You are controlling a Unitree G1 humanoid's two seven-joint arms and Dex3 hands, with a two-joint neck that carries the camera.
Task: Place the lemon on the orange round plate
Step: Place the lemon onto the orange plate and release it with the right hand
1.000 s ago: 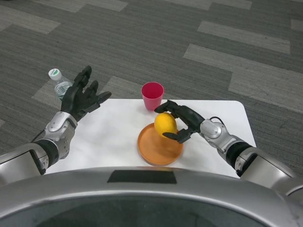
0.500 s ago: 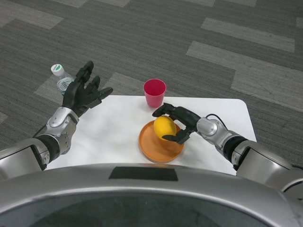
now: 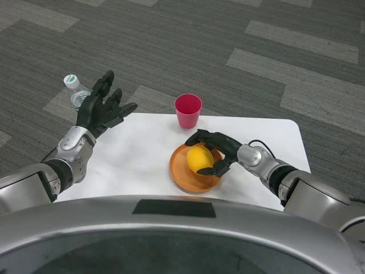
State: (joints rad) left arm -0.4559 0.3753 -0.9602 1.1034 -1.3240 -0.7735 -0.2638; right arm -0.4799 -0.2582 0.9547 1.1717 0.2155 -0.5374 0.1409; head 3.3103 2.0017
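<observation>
Yellow lemon (image 3: 199, 158): sat down in the orange round plate (image 3: 183, 177), resting on or just above its floor, toward the plate's far right side; contact with the plate could not be told for sure.
Right robot hand (image 3: 215, 150): black fingers curled around the lemon from the right and from behind, one finger under its near side, gripping it.
Orange round plate: lay flat on the white worktop (image 3: 140, 157), near the front edge, about the middle.
Pink cup (image 3: 187, 111): stood upright on the worktop at its far edge, just beyond the plate, apart from it.
Left robot hand (image 3: 101, 110): raised over the worktop's far left corner, fingers spread, holding nothing.
Clear bottle (image 3: 77, 97): white-capped, seen just behind the left robot hand, off the worktop's left corner, partly hidden by the fingers.
Floor (image 3: 239, 51): grey carpet with lighter strips.
</observation>
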